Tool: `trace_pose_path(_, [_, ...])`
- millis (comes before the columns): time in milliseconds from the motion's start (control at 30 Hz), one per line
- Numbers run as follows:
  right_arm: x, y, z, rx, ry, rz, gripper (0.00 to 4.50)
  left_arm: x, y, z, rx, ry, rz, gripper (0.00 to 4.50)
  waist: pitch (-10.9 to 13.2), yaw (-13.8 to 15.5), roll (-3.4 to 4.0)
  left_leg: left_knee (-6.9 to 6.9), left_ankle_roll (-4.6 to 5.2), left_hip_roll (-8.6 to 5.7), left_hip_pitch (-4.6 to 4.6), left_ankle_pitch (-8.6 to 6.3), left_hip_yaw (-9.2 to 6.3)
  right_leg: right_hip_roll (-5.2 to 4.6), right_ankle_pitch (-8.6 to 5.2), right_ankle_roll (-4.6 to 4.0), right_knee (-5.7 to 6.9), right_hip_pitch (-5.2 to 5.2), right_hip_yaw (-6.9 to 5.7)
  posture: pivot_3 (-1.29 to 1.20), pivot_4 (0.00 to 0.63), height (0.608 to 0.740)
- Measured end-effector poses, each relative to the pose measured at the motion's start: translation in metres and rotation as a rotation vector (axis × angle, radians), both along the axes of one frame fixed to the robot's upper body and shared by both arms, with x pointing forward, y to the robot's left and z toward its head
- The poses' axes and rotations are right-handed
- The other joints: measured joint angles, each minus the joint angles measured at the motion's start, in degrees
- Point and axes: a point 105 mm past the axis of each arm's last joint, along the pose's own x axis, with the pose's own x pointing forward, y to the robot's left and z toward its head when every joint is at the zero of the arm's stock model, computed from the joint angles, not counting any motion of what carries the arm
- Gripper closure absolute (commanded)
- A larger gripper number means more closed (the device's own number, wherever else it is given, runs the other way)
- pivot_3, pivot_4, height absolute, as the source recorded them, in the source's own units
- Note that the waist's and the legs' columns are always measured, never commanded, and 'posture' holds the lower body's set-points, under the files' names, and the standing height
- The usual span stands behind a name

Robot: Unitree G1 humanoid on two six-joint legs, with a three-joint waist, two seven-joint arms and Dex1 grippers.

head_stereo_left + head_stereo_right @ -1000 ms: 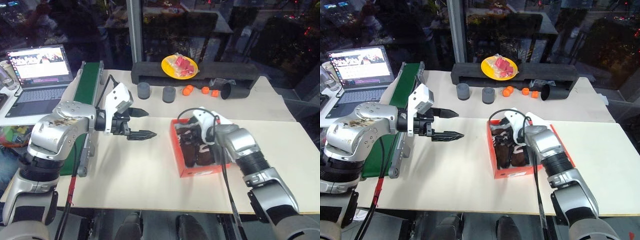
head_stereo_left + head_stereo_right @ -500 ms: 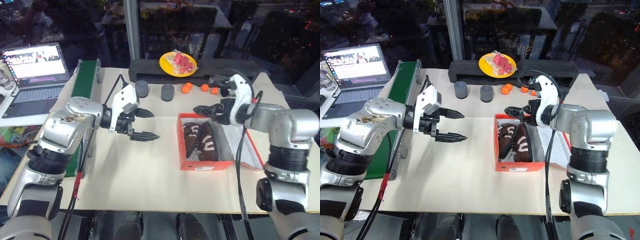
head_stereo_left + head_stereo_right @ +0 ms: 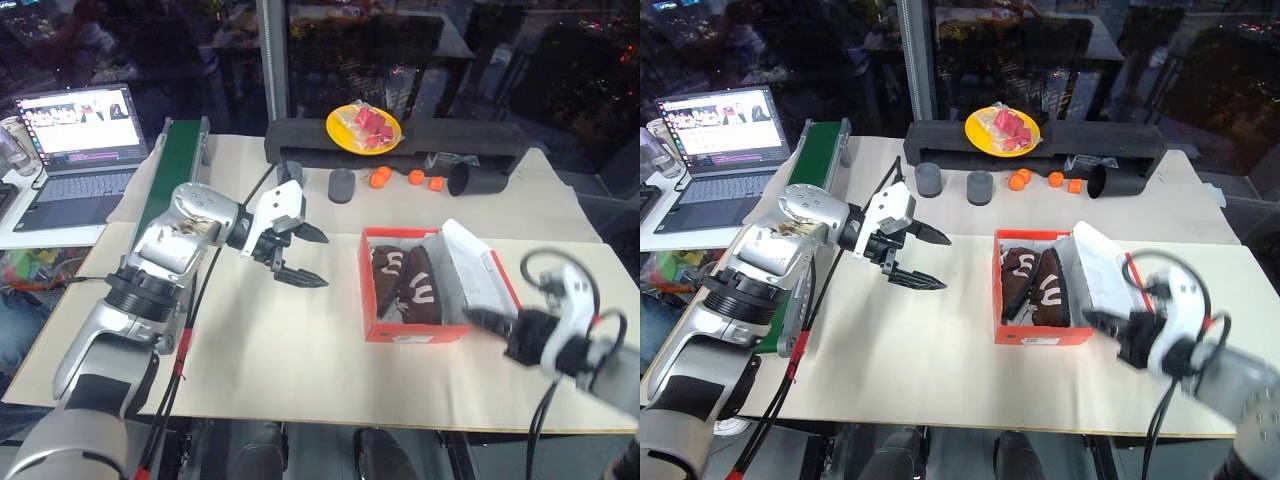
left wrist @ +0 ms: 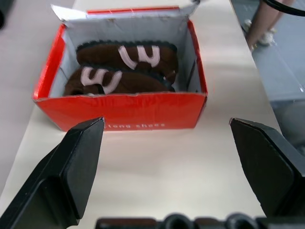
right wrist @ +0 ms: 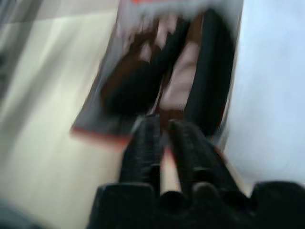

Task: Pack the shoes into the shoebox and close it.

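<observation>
My left gripper hangs over the table with its fingers spread wide and empty. Next I see the shoebox, lid open, both shoes inside. My right gripper sits beside it, nearly closed on nothing.
</observation>
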Motion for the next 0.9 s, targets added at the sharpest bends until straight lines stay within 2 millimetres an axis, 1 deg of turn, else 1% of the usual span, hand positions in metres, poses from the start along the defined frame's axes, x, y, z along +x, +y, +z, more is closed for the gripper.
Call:
trace_pose_path(100, [-0.003, -0.006, -0.002, 0.046, -0.015, -0.08, 4.42, 0.001, -0.006, -0.003, 0.011, 0.005, -0.021, 0.0, 0.0, -0.7, 0.02, 0.17, 0.04, 0.01, 0.08, 0.03, 0.03, 0.01, -0.18, 0.37, -0.03, 0.15, 0.05, 0.0, 0.15, 0.74])
trace_pose_path(233, [0.007, -0.028, -0.045, 0.075, 0.096, -0.298, 4.42, 0.005, -0.007, -0.001, 0.023, -0.017, -0.017, 0.0, 0.0, -0.9, 0.14, 0.14, 0.04, 0.01, 0.23, 0.03, 0.07, -0.02, -0.18, 0.35, -0.04, 0.22, 0.07, 0.0, 0.15, 0.74])
trace_pose_path(400, [0.019, -0.058, -0.093, 0.056, 0.169, -0.515, 4.42, 0.005, -0.004, 0.001, 0.031, -0.021, -0.005, 0.0, -0.1, -1.0, 0.2, -0.03, 0.05, 0.0, 0.24, 0.03, 0.08, -0.01, -0.25, 0.34, -0.03, 0.16, 0.09, 0.0, 0.15, 0.74])
trace_pose_path(433, [0.021, -0.062, -0.097, 0.059, 0.158, -0.537, 4.42, 0.005, -0.002, 0.002, 0.033, -0.02, 0.005, 0.0, 0.0, -1.1, 0.22, -0.07, 0.05, 0.0, 0.24, 0.03, 0.08, -0.01, -0.24, 0.33, -0.02, 0.15, 0.09, 0.0, 0.15, 0.74])
trace_pose_path(600, [0.04, -0.068, -0.099, 0.055, 0.064, -0.58, 4.42, 0.003, -0.001, 0.009, 0.025, -0.037, 0.013, 0.0, 0.0, -1.3, 0.23, -0.05, 0.05, 0.0, 0.34, 0.03, 0.09, 0.01, -0.27, 0.38, 0.0, 0.24, 0.11, 0.0, 0.15, 0.74])
trace_pose_path(700, [0.052, -0.075, -0.1, 0.095, -0.021, -0.635, 4.42, 0.002, 0.0, 0.009, 0.023, -0.034, 0.022, 0.0, 0.0, -1.3, 0.24, -0.02, 0.05, 0.0, 0.35, 0.03, 0.09, 0.01, -0.26, 0.39, 0.0, 0.26, 0.11, 0.0, 0.15, 0.74])
trace_pose_path(767, [0.059, -0.08, -0.096, 0.205, -0.101, -0.693, 4.42, 0.003, -0.001, 0.01, 0.013, -0.044, 0.033, 0.0, 0.0, -1.2, 0.26, -0.04, 0.05, 0.01, 0.35, 0.04, 0.09, 0.01, -0.26, 0.38, 0.0, 0.26, 0.1, 0.0, 0.15, 0.74])
trace_pose_path(833, [0.061, -0.087, -0.079, 0.385, -0.225, -0.747, 4.42, 0.004, -0.002, 0.014, -0.006, -0.045, 0.046, 0.0, 0.0, -1.3, 0.32, -0.07, 0.05, 0.01, 0.35, 0.03, 0.08, 0.01, -0.26, 0.37, 0.0, 0.25, 0.11, 0.0, 0.15, 0.74])
trace_pose_path(900, [0.059, -0.092, -0.06, 0.531, -0.35, -0.746, 4.42, 0.005, -0.001, 0.016, -0.015, -0.051, 0.058, 0.0, 0.0, -1.3, 0.35, -0.12, 0.05, 0.01, 0.35, 0.03, 0.07, 0.01, -0.26, 0.37, 0.01, 0.25, 0.11, 0.0, 0.15, 0.74])
